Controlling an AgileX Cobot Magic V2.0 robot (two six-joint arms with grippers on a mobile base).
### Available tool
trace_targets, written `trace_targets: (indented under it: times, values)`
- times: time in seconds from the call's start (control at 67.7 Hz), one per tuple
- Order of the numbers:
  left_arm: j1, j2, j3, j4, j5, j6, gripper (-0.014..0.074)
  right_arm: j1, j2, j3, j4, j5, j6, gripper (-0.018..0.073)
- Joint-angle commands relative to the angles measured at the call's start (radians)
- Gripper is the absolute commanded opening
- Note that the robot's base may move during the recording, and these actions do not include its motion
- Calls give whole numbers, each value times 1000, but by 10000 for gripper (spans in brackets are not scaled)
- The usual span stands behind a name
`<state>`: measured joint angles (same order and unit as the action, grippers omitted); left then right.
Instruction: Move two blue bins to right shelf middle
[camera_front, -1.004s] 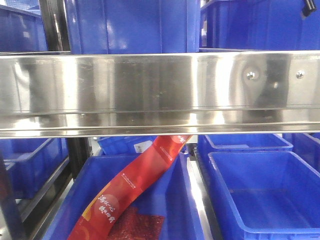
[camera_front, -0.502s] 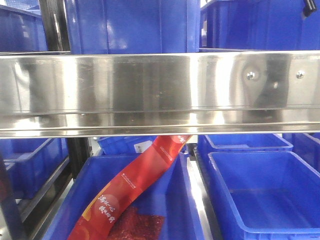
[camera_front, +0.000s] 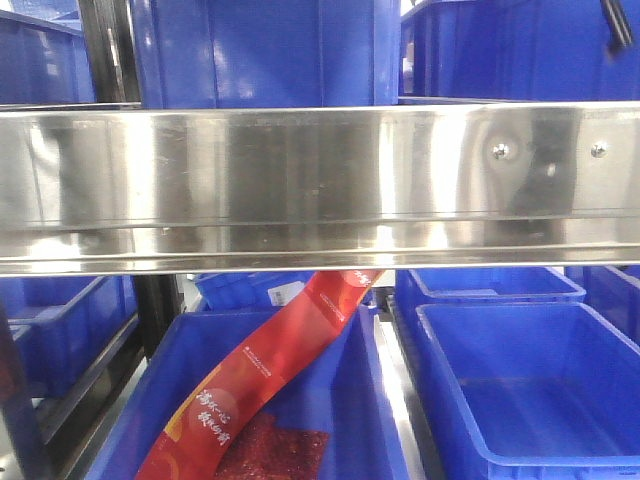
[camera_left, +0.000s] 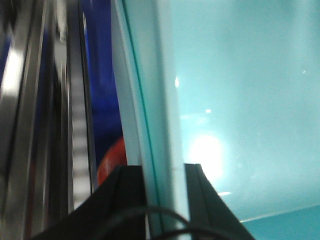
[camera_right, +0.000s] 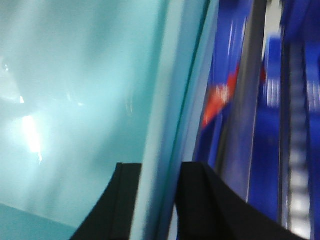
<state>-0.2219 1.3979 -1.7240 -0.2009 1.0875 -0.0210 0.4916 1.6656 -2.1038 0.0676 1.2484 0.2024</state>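
Here, a pale bin's (camera_left: 240, 100) opposite rims are clamped by left tool (camera_left: 165, 172) and right tool (camera_right: 152, 170), so it is carried level beside the steel shelf (camera_front: 320, 180).

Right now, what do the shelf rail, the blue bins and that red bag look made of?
Shelf rail: likely polished stainless steel, with mirror-like streaked reflections and screw heads.
Blue bins: seemingly moulded plastic, with a smooth, slightly glossy look and thick rims.
Red bag: probably glossy printed plastic film; it bends and creases.
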Motion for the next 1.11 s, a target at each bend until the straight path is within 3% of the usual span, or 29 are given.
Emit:
trace_targets:
  times: [0.0, 0.118, 0.266, 0.502, 0.576, 0.679, 0.856, 0.915, 0.96, 1.093]
  values:
    - [-5, -12, 47, -56, -5, 21, -111, 0, -11, 43, -5, -45, -12, -155]
    - [-5, -12, 138, -44, -7, 21, -111, 0, -11, 124, -5, -48, -12, -155]
    - [-5, -4, 237, -34, -96, 21, -111, 0, -11, 247, -5, -100, -12, -155]
    - [-5, 53, 266, -21, -43, 47, -108, -2, -11, 347, -18, -162, -12, -155]
    - [-5, 55, 266, -10, -45, 47, -69, -2, -11, 348, -18, -162, -12, -142]
    - [-5, 55, 266, -8, -49, 47, 73, -2, -11, 348, -18, -160, -12, -6]
    - [-5, 55, 264, -6, -47, 47, 457, -2, -15, 348, -18, -157, -10, 465]
    - [-5, 51, 262, -6, -43, 47, 570, -2, -22, 348, -18, -161, -5, 582]
    - [-5, 44, 255, -6, -38, 47, 622, -2, -33, 348, -18, -170, -5, 566]
    - [-5, -14, 253, -6, -52, 47, 579, -2, -79, 348, -28, -212, -5, 520]
